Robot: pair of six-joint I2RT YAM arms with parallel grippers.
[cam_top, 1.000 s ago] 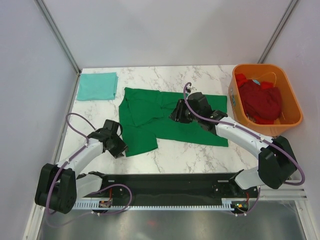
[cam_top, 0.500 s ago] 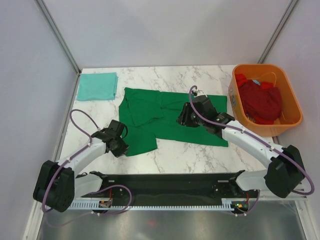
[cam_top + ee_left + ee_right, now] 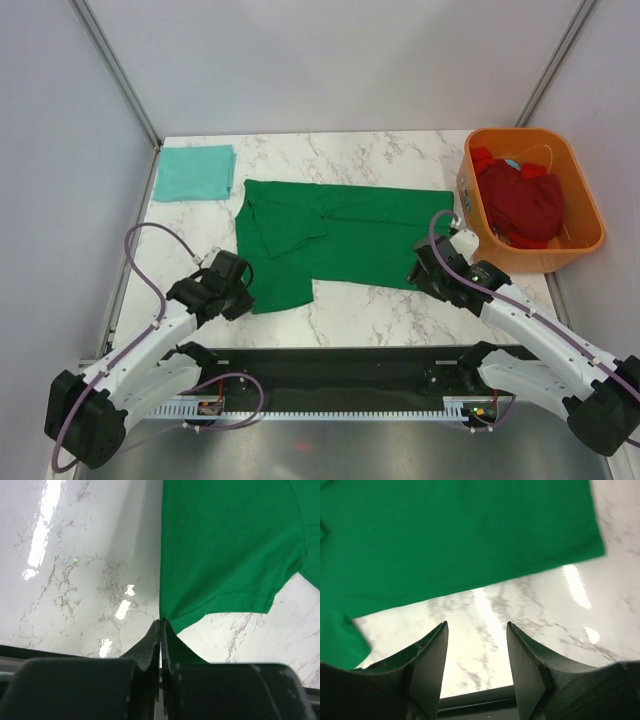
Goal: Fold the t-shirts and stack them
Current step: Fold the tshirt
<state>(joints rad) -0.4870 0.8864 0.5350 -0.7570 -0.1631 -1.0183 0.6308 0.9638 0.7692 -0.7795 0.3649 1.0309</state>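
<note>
The dark green t-shirt (image 3: 340, 235) lies spread mid-counter (image 3: 370, 310). My left pincer (image 3: 161, 624) pinches its near-left hem corner. My right pincer (image 3: 477, 627) is spread, empty, just off the near-right hem. Step: gripping for the fold. Next: right closes on its corner.

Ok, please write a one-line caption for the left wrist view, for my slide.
Left hand shut on a corner of the dark green t-shirt, spread on the marble table.

Right pincer (image 3: 420, 271) back off green t-shirt (image 3: 345, 232) (left pincer (image 3: 161, 623) now clamped)
</note>
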